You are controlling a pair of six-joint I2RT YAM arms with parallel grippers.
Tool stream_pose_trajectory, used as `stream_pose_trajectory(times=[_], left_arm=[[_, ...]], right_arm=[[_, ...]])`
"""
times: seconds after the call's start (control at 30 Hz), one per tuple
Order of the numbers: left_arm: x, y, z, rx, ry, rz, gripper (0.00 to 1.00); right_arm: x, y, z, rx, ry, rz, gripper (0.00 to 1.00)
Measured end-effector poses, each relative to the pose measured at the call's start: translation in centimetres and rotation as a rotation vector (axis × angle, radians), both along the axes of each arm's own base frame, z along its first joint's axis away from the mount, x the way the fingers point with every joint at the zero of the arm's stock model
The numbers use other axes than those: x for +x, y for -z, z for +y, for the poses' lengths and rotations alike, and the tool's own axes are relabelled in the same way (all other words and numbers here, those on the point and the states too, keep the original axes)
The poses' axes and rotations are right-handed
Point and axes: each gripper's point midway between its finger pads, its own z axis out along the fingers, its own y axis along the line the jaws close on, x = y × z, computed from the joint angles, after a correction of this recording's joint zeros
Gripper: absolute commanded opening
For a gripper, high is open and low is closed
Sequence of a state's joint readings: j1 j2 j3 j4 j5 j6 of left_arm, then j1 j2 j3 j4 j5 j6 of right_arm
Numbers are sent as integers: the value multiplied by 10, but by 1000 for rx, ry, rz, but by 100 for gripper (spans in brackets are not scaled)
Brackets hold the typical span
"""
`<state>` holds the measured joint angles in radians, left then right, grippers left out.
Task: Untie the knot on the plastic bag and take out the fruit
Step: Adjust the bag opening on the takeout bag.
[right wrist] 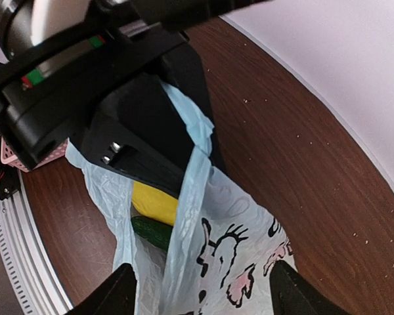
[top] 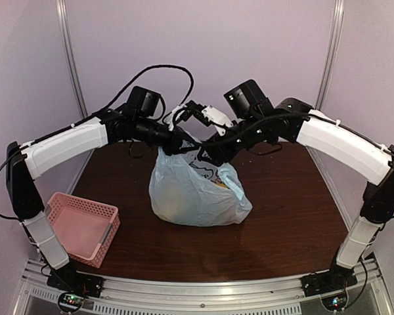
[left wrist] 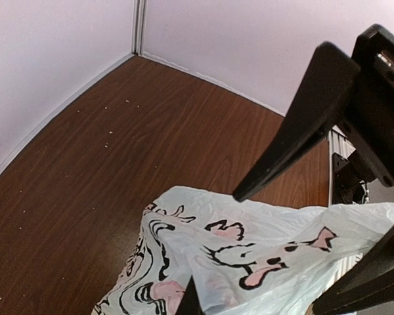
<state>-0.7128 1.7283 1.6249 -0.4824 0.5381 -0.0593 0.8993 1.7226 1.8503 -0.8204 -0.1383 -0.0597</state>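
Observation:
The pale blue plastic bag [top: 197, 190] with cartoon prints sits mid-table, its top pulled up between both arms. My left gripper [top: 178, 142] is shut on a twisted strip of the bag's handle [right wrist: 192, 174]; in its own view only its dark tip [left wrist: 189, 303] shows against the printed plastic bag [left wrist: 249, 256]. My right gripper [right wrist: 203, 295] stands open just above the bag, one finger on each side of the strip. Through the bag's open side I see fruit: a yellow piece [right wrist: 154, 202] and a dark green cucumber-like one [right wrist: 151, 231]. The knot is hidden where the grippers meet.
A pink perforated basket [top: 82, 226] stands at the near left of the brown table [top: 289, 216]. Pale walls close in the back and sides. The right gripper's black fingers [left wrist: 295, 125] loom in the left wrist view.

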Motion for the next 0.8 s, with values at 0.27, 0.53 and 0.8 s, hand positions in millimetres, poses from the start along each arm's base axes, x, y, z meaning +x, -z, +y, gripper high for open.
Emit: stream_pose_trajectory(times=[0.27, 0.53, 0.8], left_arm=[[-1, -3, -1, -7, 12, -6, 5], [9, -2, 3, 7, -58, -8, 67], [35, -32, 25, -11, -279, -81, 79]], right_arm=[[7, 26, 0, -1, 64, 31, 15], [19, 36, -18, 77, 201, 54, 0], [41, -8, -55, 234, 363, -8, 0]])
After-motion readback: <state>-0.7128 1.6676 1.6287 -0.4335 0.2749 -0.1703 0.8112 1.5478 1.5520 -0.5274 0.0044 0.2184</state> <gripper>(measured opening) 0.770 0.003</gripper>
